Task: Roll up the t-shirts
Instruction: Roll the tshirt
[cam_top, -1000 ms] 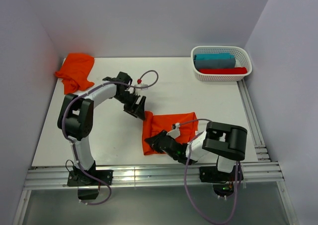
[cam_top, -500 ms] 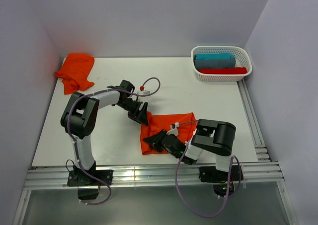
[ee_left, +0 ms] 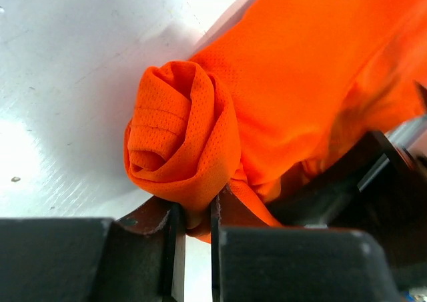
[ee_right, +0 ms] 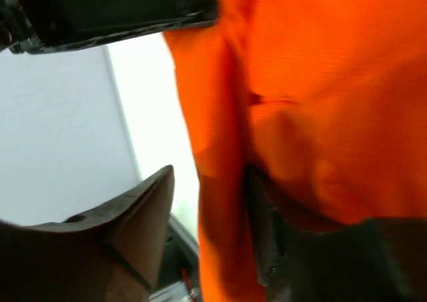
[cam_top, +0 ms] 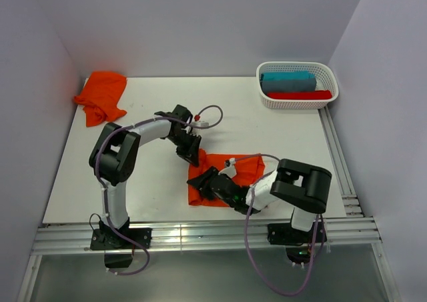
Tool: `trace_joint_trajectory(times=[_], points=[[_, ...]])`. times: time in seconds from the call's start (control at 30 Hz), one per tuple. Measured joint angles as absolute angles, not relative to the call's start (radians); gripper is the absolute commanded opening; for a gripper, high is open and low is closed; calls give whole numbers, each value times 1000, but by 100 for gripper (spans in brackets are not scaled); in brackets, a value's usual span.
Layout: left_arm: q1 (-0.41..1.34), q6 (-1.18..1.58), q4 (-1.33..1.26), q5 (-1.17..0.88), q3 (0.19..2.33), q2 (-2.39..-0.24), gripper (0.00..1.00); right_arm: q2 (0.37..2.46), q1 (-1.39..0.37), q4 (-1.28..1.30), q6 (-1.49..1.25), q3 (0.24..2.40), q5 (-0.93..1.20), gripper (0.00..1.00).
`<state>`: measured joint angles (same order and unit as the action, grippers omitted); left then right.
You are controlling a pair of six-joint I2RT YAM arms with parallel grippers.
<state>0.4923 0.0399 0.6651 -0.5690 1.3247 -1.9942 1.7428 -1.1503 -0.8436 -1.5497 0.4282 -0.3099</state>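
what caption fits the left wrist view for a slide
Left claw pinching the rolled-up end of an orange t-shirt on the white table

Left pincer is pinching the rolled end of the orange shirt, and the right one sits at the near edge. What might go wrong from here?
1. The left pincer grips only a thin fold under the roll; a pull may slip it free and let the coil unwind.
2. The right pincer stands open around the edge of the t-shirt, so that end is loose and the roll may skew.
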Motion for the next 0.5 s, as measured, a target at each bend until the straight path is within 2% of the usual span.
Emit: trace_joint_trajectory(times=[0.27, 0.5], points=[[525, 49, 714, -453, 1364, -1993, 4, 1609, -1238, -271, -1496, 611, -423, 67], [538, 48, 738, -364, 1396, -1993, 4, 1616, -1303, 255, -1461, 873, -498, 68]])
